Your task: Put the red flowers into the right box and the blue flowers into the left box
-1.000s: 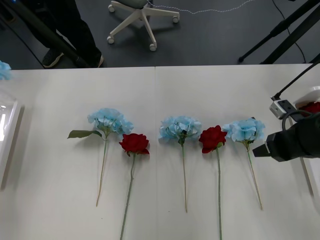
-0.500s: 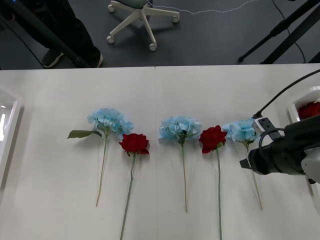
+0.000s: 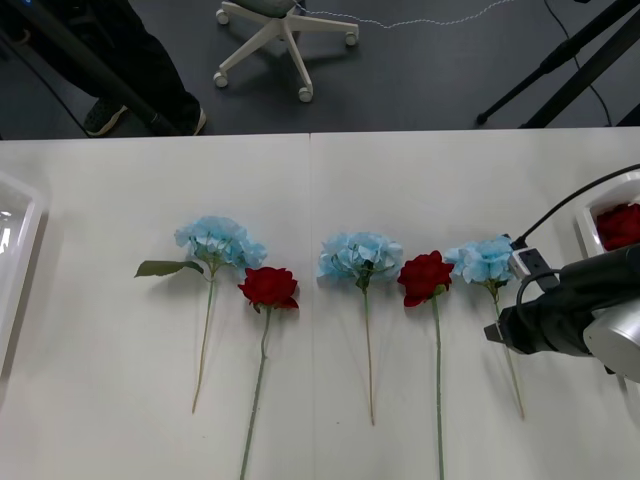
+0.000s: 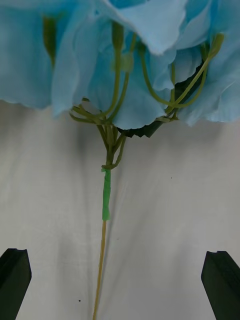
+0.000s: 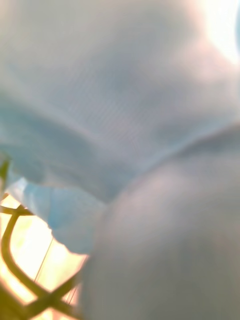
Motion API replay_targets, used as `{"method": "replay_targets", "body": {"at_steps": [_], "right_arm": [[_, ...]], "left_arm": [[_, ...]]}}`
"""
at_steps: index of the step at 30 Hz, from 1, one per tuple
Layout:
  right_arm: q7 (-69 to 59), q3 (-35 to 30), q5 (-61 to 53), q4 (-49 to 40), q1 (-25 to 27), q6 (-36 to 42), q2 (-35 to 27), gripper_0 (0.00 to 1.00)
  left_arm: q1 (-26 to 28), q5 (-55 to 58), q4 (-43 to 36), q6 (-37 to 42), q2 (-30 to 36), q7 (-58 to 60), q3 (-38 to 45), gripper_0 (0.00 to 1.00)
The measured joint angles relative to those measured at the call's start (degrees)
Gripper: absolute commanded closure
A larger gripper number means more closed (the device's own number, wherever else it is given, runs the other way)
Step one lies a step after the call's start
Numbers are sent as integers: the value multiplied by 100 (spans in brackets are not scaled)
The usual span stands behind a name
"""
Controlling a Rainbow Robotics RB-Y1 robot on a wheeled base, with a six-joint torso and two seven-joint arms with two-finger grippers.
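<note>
1. Right gripper [image 4: 120, 287] is open, its black fingers [image 4: 15, 280] either side of the stem of the rightmost blue flower [image 3: 486, 260], just below its head and clear of it.
2. That flower lies flat on the table [image 3: 400, 170].
3. Right box [image 3: 610, 183] holds a red flower [image 3: 620, 225].
4. Left gripper: blurred blue petals [image 5: 65, 220] at its camera; can't tell its grip.

The front view looks down on the table [image 3: 420, 180]; the right wrist view faces the rightmost blue flower [image 3: 486, 259] closely (both share it).

Black right gripper [image 4: 120, 282], black arm [image 3: 555, 318], silver cuff [image 3: 622, 348].
</note>
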Motion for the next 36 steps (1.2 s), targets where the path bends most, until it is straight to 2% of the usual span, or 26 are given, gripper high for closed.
{"method": "replay_targets", "body": {"at_steps": [4,5,7,9,10,16,22,23,24,27,28,29,30,31,32,36], "right_arm": [[0,129,141,223,-39,-118,139,0],[0,170,165,282,-57,-166,172,0],[0,232,190,384,-92,-228,237,0],[0,282,278,470,-128,-227,318,0],[0,305,313,523,-148,-228,360,0],[0,367,345,839,-257,-353,573,0],[0,491,474,1063,-369,-485,653,0],[0,505,475,1089,-388,-503,665,4],[0,512,475,1120,-400,-514,678,8],[0,515,476,1188,-431,-533,706,60],[0,517,476,1202,-437,-536,707,67],[0,520,476,1212,-447,-543,711,80],[0,524,476,1224,-457,-548,713,85],[0,530,476,1240,-461,-548,714,97],[0,533,476,1250,-471,-548,715,100],[0,539,473,1342,-494,-569,726,100]], "left_arm": [[0,63,257,-156,1,0,-147,100],[0,82,277,-156,1,0,-167,97],[0,99,279,-137,1,0,-194,77],[0,128,279,-47,2,0,-207,18],[0,143,279,21,2,0,-208,2],[-56,249,245,752,13,0,-209,0],[-375,441,-99,2124,68,0,-209,0],[-438,497,-176,2313,76,0,-209,0],[-509,617,-267,2533,80,0,-210,0],[-629,1080,-690,3158,86,0,-222,0],[-633,1229,-900,3373,89,0,-244,0],[-635,1378,-1150,3563,92,0,-288,0],[-636,1516,-1354,3685,92,0,-356,0],[-637,1698,-1560,3826,97,1,-443,0],[-637,1884,-1769,3956,102,1,-553,0],[-647,2417,-2632,4399,96,25,-1152,0]]}}
